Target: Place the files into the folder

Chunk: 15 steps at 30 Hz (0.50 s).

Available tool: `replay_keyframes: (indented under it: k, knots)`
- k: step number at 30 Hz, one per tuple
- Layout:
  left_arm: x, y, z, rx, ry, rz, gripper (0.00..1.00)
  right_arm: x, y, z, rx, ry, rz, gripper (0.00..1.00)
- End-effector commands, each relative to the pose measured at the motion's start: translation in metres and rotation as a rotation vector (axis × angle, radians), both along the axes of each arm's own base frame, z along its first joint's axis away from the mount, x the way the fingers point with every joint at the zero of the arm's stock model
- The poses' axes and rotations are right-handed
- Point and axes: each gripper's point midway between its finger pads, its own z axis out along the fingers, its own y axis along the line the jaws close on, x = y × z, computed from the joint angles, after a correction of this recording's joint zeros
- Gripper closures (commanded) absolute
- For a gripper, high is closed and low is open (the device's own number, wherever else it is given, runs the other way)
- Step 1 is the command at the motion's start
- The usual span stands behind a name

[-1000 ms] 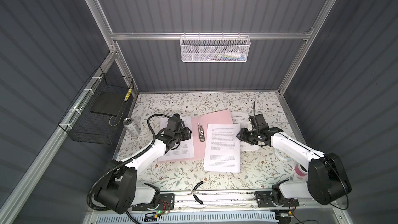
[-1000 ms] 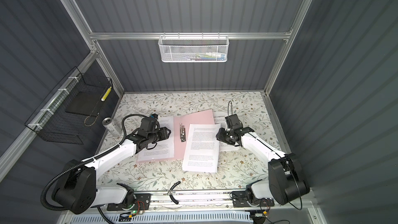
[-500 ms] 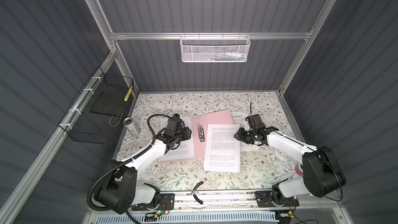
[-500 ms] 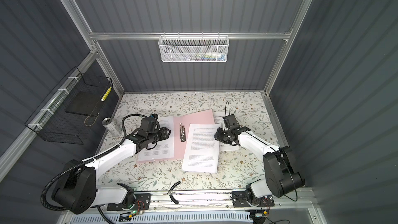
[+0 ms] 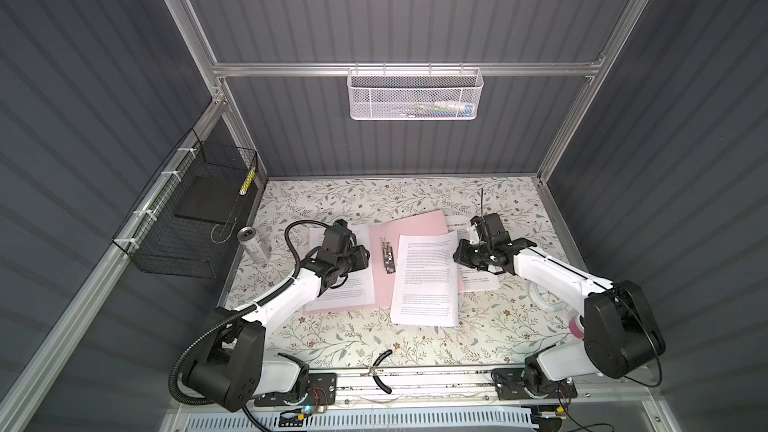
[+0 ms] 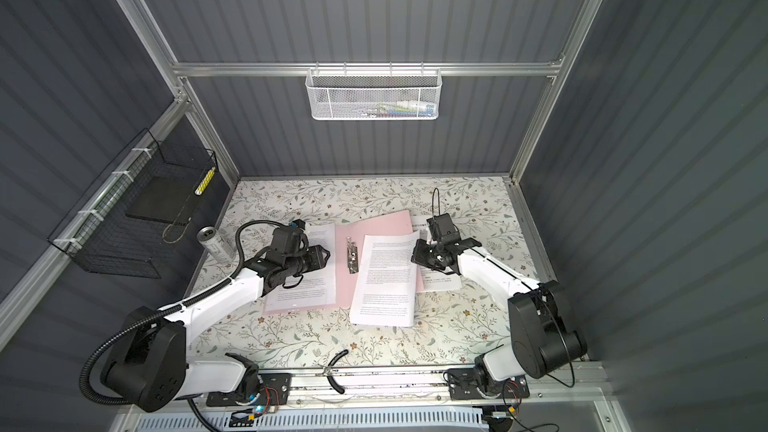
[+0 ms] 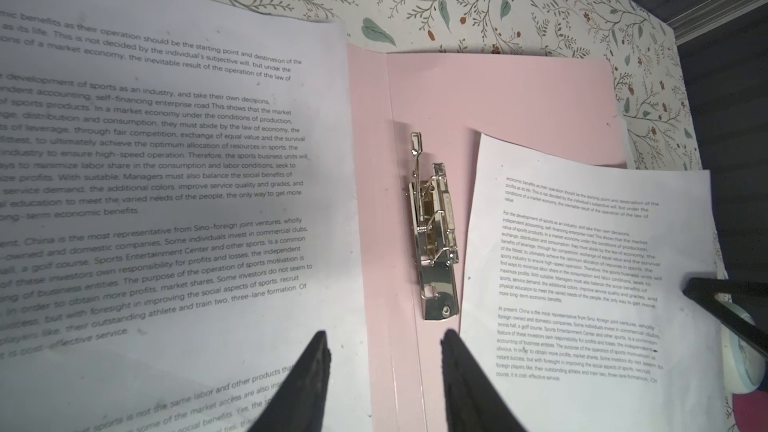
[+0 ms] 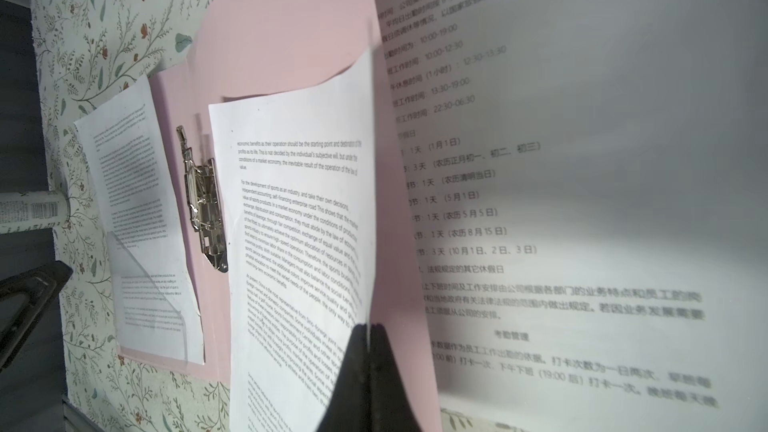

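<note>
The pale pink folder lies open on the table, its metal clip along the spine. One of the files, a white printed sheet, rests on its left cover. A second sheet lies askew over the right cover. My right gripper is shut on this sheet's right edge, which curls up slightly. A third sheet with Chinese text lies beneath that arm. My left gripper hovers open over the spine just short of the clip, holding nothing.
A drinks can stands at the table's left edge, below a black wire basket on the left wall. A tape roll lies right of the papers. A white mesh basket hangs on the back wall. A black tool lies at the front rail.
My right gripper has moved a little left and shut on the middle sheet's right edge. The left arm has stayed where it was, still open.
</note>
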Motion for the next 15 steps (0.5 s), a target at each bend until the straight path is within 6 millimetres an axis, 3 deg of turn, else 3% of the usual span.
replay_keyframes:
  k: [1,8,15]
  knots:
    - [0.0,-0.005,0.0,-0.004,-0.008,-0.025,0.54,0.014,0.006,0.011,-0.031,-0.049,0.032,1.0]
    - [-0.001,-0.004,0.0,-0.001,-0.008,-0.03,0.54,0.03,0.019,0.029,-0.033,-0.117,0.115,1.0]
    - [-0.001,-0.005,-0.002,0.002,-0.008,-0.034,0.54,0.044,0.034,0.028,-0.021,-0.133,0.182,1.0]
